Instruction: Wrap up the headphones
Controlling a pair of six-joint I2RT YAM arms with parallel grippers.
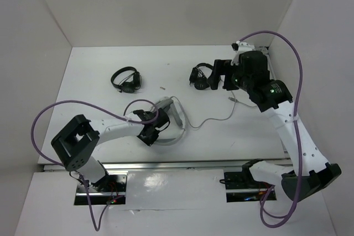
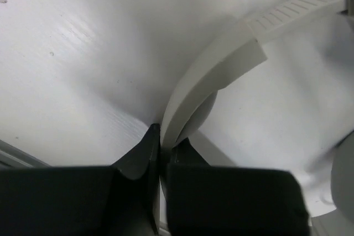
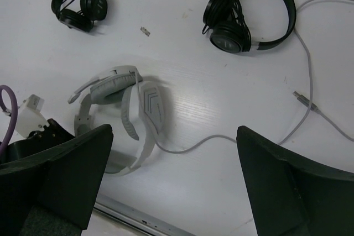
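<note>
The light-grey headphones [image 1: 169,119] lie near the table's front, headband toward the front edge. They also show in the right wrist view [image 3: 141,106]. My left gripper [image 1: 150,132] is shut on the headband [image 2: 221,64], and the jaws pinch its edge [image 2: 164,136]. The thin grey cable [image 1: 213,119] trails loose to the right across the table and ends in a plug [image 3: 301,96]. My right gripper [image 1: 219,73] is open and empty, held high over the back right of the table. Between its fingers [image 3: 174,131] I see the cable [image 3: 221,136] below.
Two small black headphones lie at the back, one on the left [image 1: 126,79] [image 3: 80,4] and one on the right [image 1: 202,77] [image 3: 243,12] under my right gripper. A small scrap [image 1: 162,87] lies between them. White walls enclose the table; a metal rail [image 1: 182,164] runs along its front.
</note>
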